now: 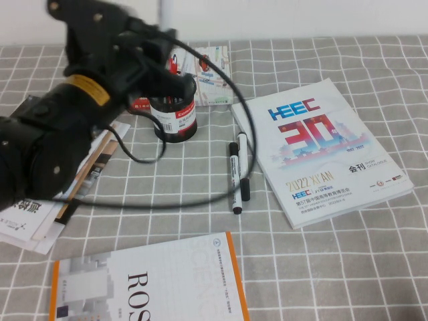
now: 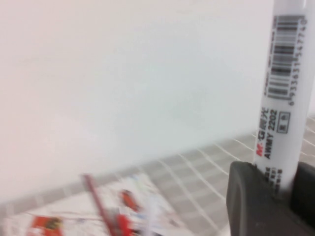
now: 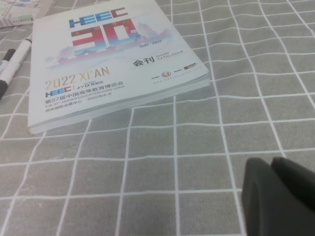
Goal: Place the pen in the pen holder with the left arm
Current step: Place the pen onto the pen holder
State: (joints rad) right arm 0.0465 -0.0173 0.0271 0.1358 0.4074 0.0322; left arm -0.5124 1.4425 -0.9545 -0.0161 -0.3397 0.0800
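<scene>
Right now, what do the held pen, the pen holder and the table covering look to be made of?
The pen, clamped upright in the left gripper above the holder, looks like smooth white plastic with a printed barcode. The pen holder looks like black wire mesh under a paper label. The table covering looks like matte grey checked cloth, perhaps vinyl. The right gripper sits low over it.

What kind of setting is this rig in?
Likely a staged office-desk tabletop: grey checked tablecloth, white HEEC expo catalogue, round black wire-mesh pen holder. Left gripper above the holder grips a white-barrelled marker; right gripper hangs low over the cloth.
</scene>
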